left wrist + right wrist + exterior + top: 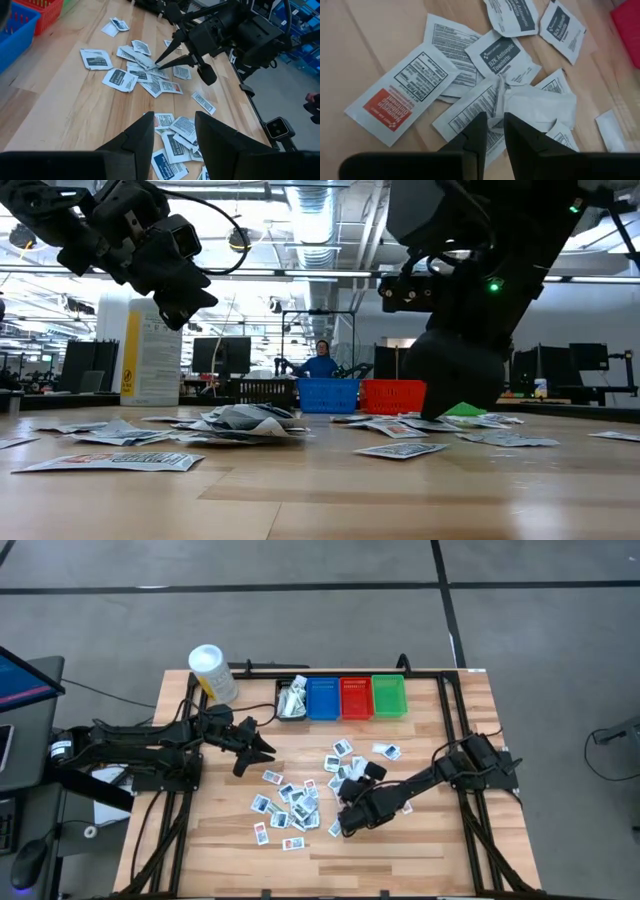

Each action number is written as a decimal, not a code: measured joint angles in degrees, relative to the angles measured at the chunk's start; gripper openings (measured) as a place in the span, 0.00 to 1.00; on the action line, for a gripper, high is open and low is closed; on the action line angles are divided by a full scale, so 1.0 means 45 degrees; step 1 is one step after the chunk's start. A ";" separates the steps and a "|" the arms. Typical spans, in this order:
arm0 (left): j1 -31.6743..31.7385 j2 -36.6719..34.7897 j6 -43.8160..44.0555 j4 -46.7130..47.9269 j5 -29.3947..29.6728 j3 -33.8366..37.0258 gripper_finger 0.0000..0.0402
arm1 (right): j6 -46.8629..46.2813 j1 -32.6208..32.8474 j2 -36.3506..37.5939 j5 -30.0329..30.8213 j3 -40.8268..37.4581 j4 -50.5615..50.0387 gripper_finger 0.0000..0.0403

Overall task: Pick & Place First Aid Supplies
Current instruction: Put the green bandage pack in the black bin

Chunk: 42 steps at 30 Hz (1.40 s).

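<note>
Several small flat white first aid packets (298,802) lie scattered and heaped on the wooden table's middle. My right gripper (338,814) reaches down into the heap from the table's right side and is closing on one crumpled white packet (530,107). My left gripper (262,747) hangs open above the table, left of the heap, with nothing between its fingers (145,135). In the left wrist view the right gripper (159,63) shows farther off, its tips down in the packets. My right gripper has a raised crease (498,102) of the crumpled white packet between its two fingers, which come slanting down from the table's right. The rest of the packet still lies on the other packets in the heap.
Along the far edge stand a black bin (292,700) with a few packets in it, then a blue (322,698), a red (355,697) and a green bin (388,696). A white tub with a yellow label (212,673) stands far left. Bare wood lies at the near edge.
</note>
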<state>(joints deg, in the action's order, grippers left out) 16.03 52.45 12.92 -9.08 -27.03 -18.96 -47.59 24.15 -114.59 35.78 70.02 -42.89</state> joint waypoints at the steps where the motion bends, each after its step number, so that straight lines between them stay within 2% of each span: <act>1: 0.0000 0.0000 -0.0002 0.0000 0.0000 0.0000 0.36 | 0.0000 -0.0041 0.0000 -0.0004 0.0000 -0.0002 0.15; 5: 0.0000 0.0000 -0.0002 0.0000 0.0000 -0.0005 0.36 | 0.0000 -0.0228 0.0000 -0.0433 0.0000 -0.0002 0.14; 10: 0.0000 0.0000 -0.0002 0.0000 0.0000 -0.0005 0.36 | 0.0003 -0.0415 0.0000 -0.1219 0.0000 0.0013 0.02; 16: 0.0000 0.0000 -0.0002 0.0000 0.0000 -0.0005 0.36 | 0.0090 -0.0232 0.0000 -0.1468 0.0548 -0.0295 0.01; 25: 0.0000 0.0000 -0.0002 -0.0005 -0.0005 -0.0005 0.36 | 0.1456 0.0209 0.0000 -0.1272 0.2478 -0.1657 0.00; 34: 0.0000 0.0000 -0.0002 0.0000 -0.0002 -0.0005 0.36 | 0.3214 0.0273 0.0000 -0.1323 0.3944 -0.1366 0.00; 37: 0.0000 0.0000 -0.0002 0.0000 -0.0005 -0.0005 0.36 | 0.4117 0.0114 0.0000 -0.2475 0.4095 -0.0246 0.00; 40: -0.0004 0.0001 0.0000 0.0000 -0.0005 -0.0005 0.36 | 0.4863 -0.0196 0.0000 -0.5013 0.4099 0.1201 0.00; 42: -0.0002 0.0000 -0.0002 0.0000 -0.0005 -0.0005 0.36 | 0.5016 -0.0376 0.0000 -0.6198 0.4114 0.1648 0.00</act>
<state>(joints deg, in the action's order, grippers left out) 16.02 52.45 12.91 -9.08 -27.05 -18.98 -25.02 22.45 -114.59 7.88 88.53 -35.47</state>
